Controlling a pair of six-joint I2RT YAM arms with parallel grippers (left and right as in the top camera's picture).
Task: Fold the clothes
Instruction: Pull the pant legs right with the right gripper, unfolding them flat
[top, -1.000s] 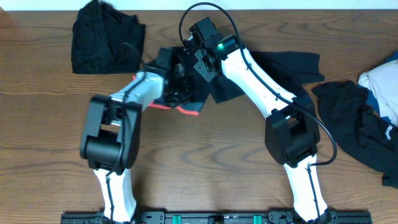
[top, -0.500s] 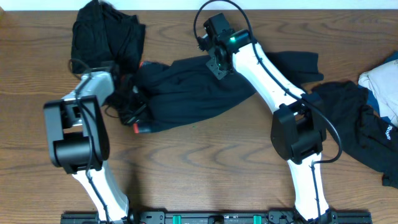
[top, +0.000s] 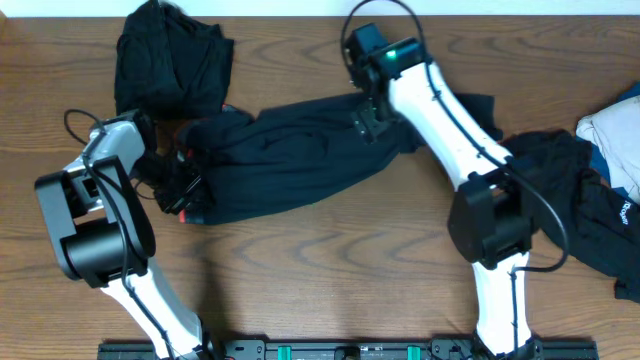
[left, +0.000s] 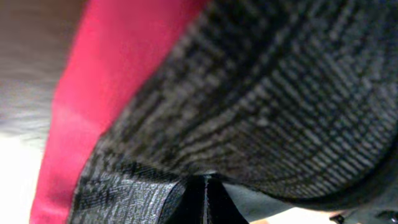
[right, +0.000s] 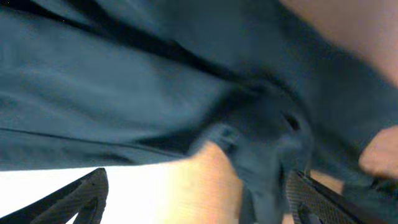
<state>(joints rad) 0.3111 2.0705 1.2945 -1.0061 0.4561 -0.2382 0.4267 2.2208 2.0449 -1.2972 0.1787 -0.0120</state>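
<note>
The left gripper (top: 178, 190) is clamping shut on one end of the long black trousers (top: 290, 160), close to the left edge of the tabletop (top: 330, 280). In the left wrist view, ribbed black fabric and the coral-red band (left: 106, 93) are filling the frame, pressed right against the closed jaws. From overhead, a sliver of that band is peeking out just below the gripper.

The trousers are lying stretched across the far half of the tabletop, running from the left gripper toward the centre and rising slightly toward the far edge.

The right gripper (top: 370, 115) is hovering over the other end of the trousers, near the middle of the far edge. Its fingers (right: 87, 196) are standing wide apart, with dark fabric lying loose beyond them and nothing pinched.

A crumpled black heap (top: 165, 60) is sitting in the far left corner. Another black garment (top: 570, 190) is sprawling by the right edge, touching a white garment (top: 612, 130).
</note>
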